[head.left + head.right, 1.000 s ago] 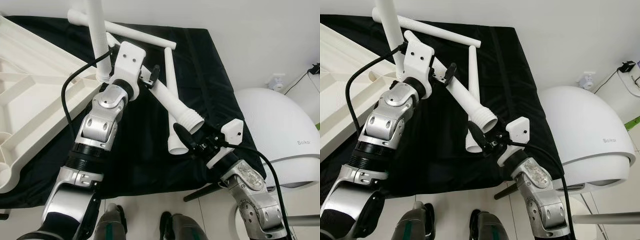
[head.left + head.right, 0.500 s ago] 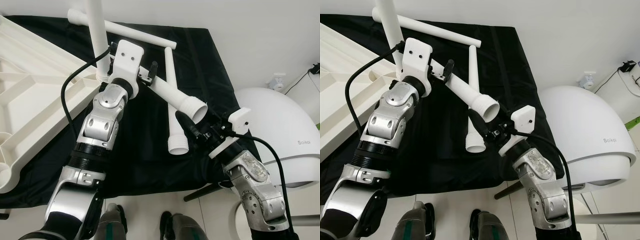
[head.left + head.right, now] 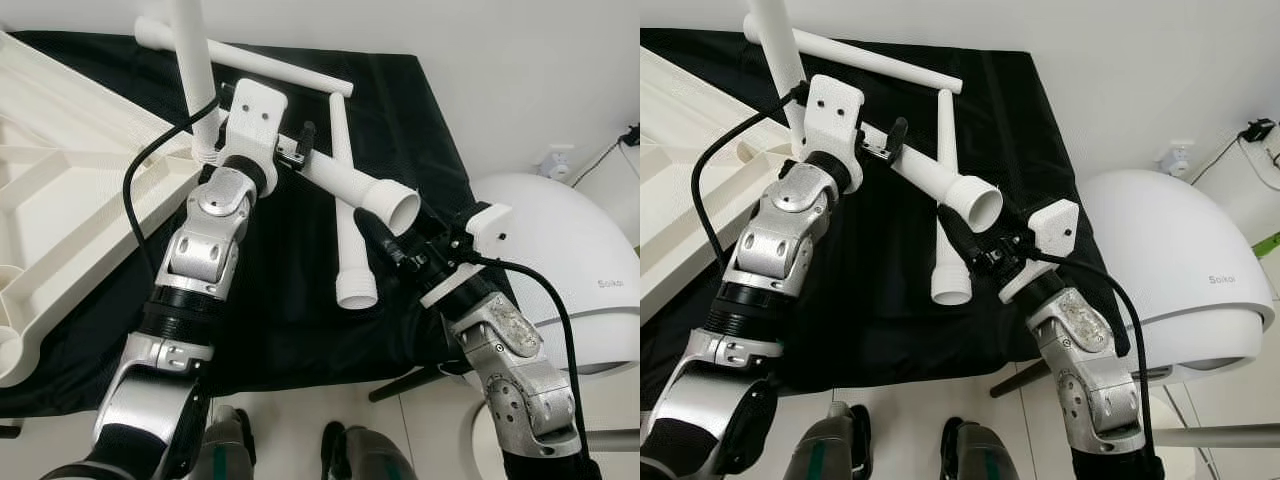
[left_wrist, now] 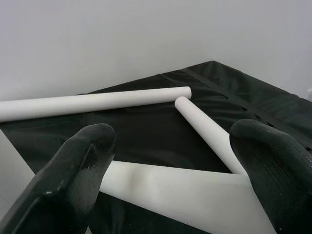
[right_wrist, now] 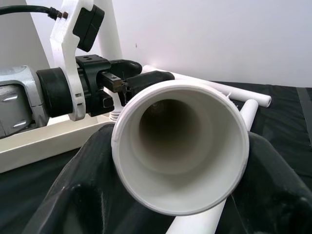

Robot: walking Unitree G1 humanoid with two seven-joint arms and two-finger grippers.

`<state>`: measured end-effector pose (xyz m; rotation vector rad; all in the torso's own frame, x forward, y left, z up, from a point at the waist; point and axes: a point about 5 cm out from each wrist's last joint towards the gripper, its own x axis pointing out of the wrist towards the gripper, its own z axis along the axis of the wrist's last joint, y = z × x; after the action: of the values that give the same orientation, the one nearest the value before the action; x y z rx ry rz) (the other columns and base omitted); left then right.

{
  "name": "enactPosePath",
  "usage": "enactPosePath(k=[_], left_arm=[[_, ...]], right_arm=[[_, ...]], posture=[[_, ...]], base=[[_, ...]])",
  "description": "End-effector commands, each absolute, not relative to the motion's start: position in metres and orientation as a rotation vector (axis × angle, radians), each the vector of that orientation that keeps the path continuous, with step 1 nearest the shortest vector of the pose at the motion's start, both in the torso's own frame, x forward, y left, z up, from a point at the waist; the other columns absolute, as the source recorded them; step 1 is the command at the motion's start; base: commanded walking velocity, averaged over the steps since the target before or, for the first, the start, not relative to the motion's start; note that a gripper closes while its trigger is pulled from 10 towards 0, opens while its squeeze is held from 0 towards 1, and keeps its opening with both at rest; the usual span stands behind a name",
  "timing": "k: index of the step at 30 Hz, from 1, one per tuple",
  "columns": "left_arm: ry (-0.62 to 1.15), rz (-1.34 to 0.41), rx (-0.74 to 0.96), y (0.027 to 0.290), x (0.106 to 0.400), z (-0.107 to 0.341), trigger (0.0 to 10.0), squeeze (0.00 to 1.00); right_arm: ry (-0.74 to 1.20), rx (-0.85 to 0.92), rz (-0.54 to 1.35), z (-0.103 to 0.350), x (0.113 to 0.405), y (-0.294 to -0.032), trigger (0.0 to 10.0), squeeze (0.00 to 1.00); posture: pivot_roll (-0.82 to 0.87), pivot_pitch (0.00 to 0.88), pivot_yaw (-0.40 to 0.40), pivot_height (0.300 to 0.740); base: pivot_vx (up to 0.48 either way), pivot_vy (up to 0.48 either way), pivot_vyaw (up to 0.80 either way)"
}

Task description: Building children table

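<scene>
My left gripper point(image 3: 300, 150) is open over the thin part of a white table leg point(image 3: 340, 180), above the black cloth point(image 3: 400, 110). The leg's flared open end point(image 3: 395, 207) points at my right gripper point(image 3: 392, 224). That gripper holds the leg, and its black fingers point(image 5: 73, 195) flank the flared end point(image 5: 180, 146). A second leg point(image 3: 345, 215) lies on the cloth beneath it. A third leg point(image 3: 270, 68) lies at the back. Another leg point(image 3: 192, 70) stands upright on the upturned white tabletop point(image 3: 60, 200) at the left.
A white domed appliance point(image 3: 560, 260) stands close on the right, beside my right arm. A wall socket point(image 3: 555, 162) sits behind it. The cloth's front edge runs just before my feet point(image 3: 340, 455), with pale floor below.
The held leg's flared end has risen and swung right. My right gripper has come up and forward with it, and its fingers now sit on either side of that end.
</scene>
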<state>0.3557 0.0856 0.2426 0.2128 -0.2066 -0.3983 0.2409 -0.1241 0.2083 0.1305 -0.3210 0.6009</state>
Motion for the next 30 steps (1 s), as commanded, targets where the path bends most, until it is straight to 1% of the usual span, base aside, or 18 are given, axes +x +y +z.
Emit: enactPosePath(k=[1, 12, 13, 14, 16, 17, 19, 20, 24, 25, 29, 30], left_arm=[[-0.157, -0.34, 0.218, 0.087, 0.357, 0.231, 10.0, 0.0], [-0.167, -0.336, 0.216, 0.088, 0.357, 0.233, 10.0, 0.0], [-0.171, -0.334, 0.217, 0.088, 0.358, 0.235, 10.0, 0.0], [-0.171, -0.333, 0.218, 0.088, 0.358, 0.235, 10.0, 0.0], [-0.17, -0.333, 0.217, 0.088, 0.358, 0.235, 10.0, 0.0], [-0.17, -0.333, 0.216, 0.088, 0.358, 0.235, 10.0, 0.0], [-0.17, -0.334, 0.217, 0.088, 0.358, 0.235, 10.0, 0.0], [-0.173, -0.331, 0.213, 0.088, 0.359, 0.236, 10.0, 0.0], [-0.213, -0.326, 0.192, 0.088, 0.357, 0.245, 10.0, 0.0], [-0.262, -0.339, 0.164, 0.088, 0.355, 0.256, 10.0, 0.0], [-0.311, -0.359, 0.13, 0.087, 0.351, 0.267, 10.0, 0.0], [-0.356, -0.366, 0.109, 0.087, 0.348, 0.276, 10.0, 0.0]], right_arm=[[-0.408, 0.131, 0.572, 0.226, 0.238, -0.13, 10.0, 0.0], [-0.409, 0.138, 0.576, 0.227, 0.239, -0.128, 10.0, 0.0], [-0.404, 0.148, 0.592, 0.226, 0.238, -0.128, 8.7, 0.0], [-0.403, 0.157, 0.6, 0.226, 0.237, -0.128, 0.0, 0.0], [-0.403, 0.157, 0.6, 0.226, 0.237, -0.128, 0.0, 0.0], [-0.402, 0.154, 0.597, 0.226, 0.237, -0.128, 3.1, 0.0], [-0.399, 0.151, 0.594, 0.226, 0.237, -0.129, 3.1, 0.0], [-0.399, 0.15, 0.594, 0.226, 0.238, -0.129, 10.0, 0.0], [-0.407, 0.144, 0.589, 0.227, 0.239, -0.129, 10.0, 0.0], [-0.419, 0.145, 0.582, 0.229, 0.24, -0.129, 10.0, 0.0], [-0.431, 0.151, 0.572, 0.231, 0.241, -0.13, 10.0, 0.0], [-0.441, 0.155, 0.562, 0.233, 0.242, -0.131, 10.0, 0.0]], posture=[[-0.02, 0.167, -0.043, 0.74], [-0.02, 0.166, -0.043, 0.74], [-0.02, 0.165, -0.044, 0.74], [-0.02, 0.164, -0.043, 0.74], [-0.02, 0.164, -0.043, 0.74], [-0.02, 0.164, -0.043, 0.74], [-0.02, 0.164, -0.043, 0.74], [-0.02, 0.16, -0.042, 0.74], [-0.02, 0.157, -0.042, 0.74], [-0.02, 0.154, -0.042, 0.74], [-0.02, 0.152, -0.042, 0.74], [-0.02, 0.151, -0.042, 0.74]], base=[[0.0, 0.0, 0.0], [0.0, 0.0, 0.0], [0.0, 0.0, 0.0], [0.0, 0.0, 0.0], [0.0, 0.0, 0.0], [0.0, 0.0, 0.0], [0.0, 0.0, 0.0], [0.0, 0.0, 0.0], [0.0, 0.0, 0.0], [0.0, 0.0, 0.0], [0.0, 0.0, 0.0], [0.0, 0.0, 0.0]])
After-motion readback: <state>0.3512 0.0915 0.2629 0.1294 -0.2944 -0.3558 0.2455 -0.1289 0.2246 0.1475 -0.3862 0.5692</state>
